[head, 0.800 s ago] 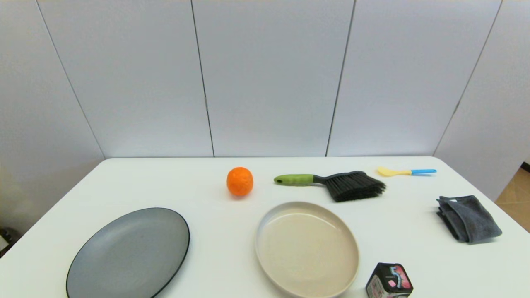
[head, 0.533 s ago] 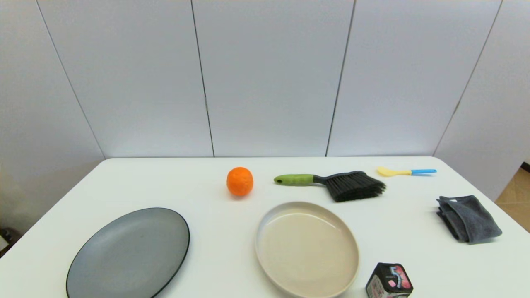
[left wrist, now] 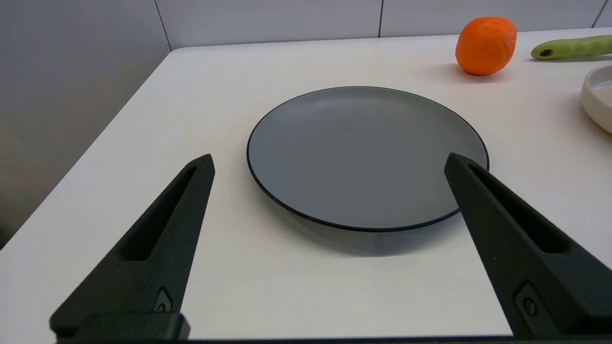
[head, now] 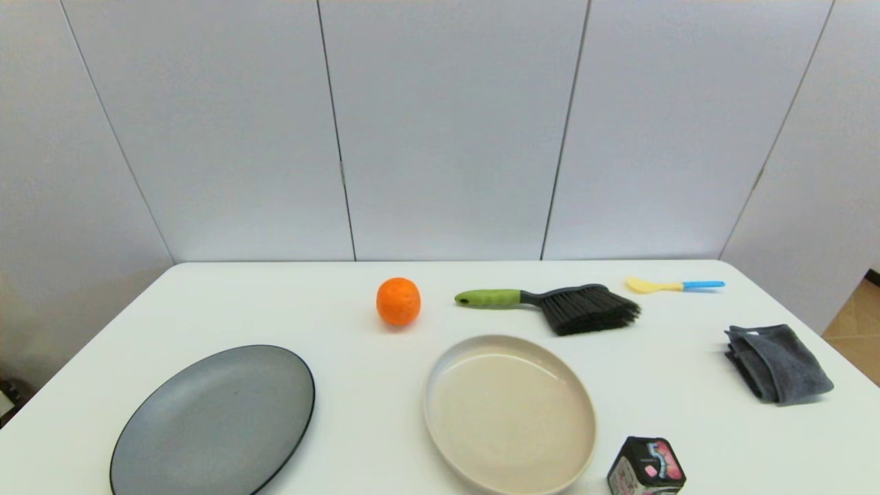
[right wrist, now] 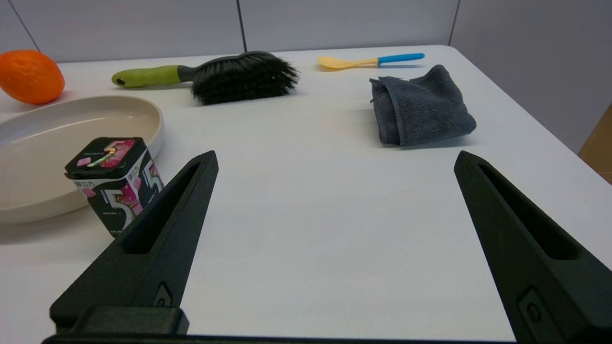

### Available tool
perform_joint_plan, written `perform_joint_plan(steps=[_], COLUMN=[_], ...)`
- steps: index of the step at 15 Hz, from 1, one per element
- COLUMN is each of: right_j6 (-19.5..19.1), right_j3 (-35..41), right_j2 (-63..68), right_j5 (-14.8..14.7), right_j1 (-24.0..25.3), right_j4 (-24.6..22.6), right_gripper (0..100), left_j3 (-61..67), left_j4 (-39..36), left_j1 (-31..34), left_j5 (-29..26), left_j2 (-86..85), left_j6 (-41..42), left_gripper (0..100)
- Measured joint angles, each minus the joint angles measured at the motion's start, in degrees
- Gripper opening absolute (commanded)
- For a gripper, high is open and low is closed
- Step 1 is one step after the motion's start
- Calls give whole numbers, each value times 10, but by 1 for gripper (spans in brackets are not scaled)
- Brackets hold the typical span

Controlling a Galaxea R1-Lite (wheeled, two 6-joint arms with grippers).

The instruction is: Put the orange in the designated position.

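The orange [head: 398, 301] rests on the white table toward the back, left of the brush; it also shows as the orange [left wrist: 486, 45] and the orange [right wrist: 30, 77] in the wrist views. Neither arm appears in the head view. My left gripper [left wrist: 330, 162] is open near the table's front left, in front of the dark grey plate, far from the fruit. My right gripper [right wrist: 334, 157] is open near the front right, over bare tabletop [right wrist: 325, 200] beside the gum box. The designated position carries no mark, so I cannot single it out.
A dark grey black-rimmed plate [head: 213, 421] lies front left, a beige dish [head: 509, 414] front centre. A green-handled brush [head: 550, 304], a yellow and blue spoon [head: 674, 284], a folded grey cloth [head: 777, 362] and a black gum box [head: 647, 466] occupy the right side.
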Motion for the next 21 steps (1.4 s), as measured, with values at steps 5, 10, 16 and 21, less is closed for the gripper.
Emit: perform_joint_plan(steps=[5,10,16,21], right_j6=[0,0,0,0], right_j3=[0,0,0,0], right_j2=[0,0,0,0], right_j5=[0,0,0,0], right_j1=[0,0,0,0], right_j4=[0,0,0,0], right_gripper=[100,100,100,100], left_j3=[-2,-96,-291,-427], left_j4=[2,72,120,122], left_j1=[0,0,0,-18], left_j5=[-1,-1,-49,-76], left_j2=[0,5,46,156], left_j6=[7,7,6,6], left_gripper=[100,100,100,100])
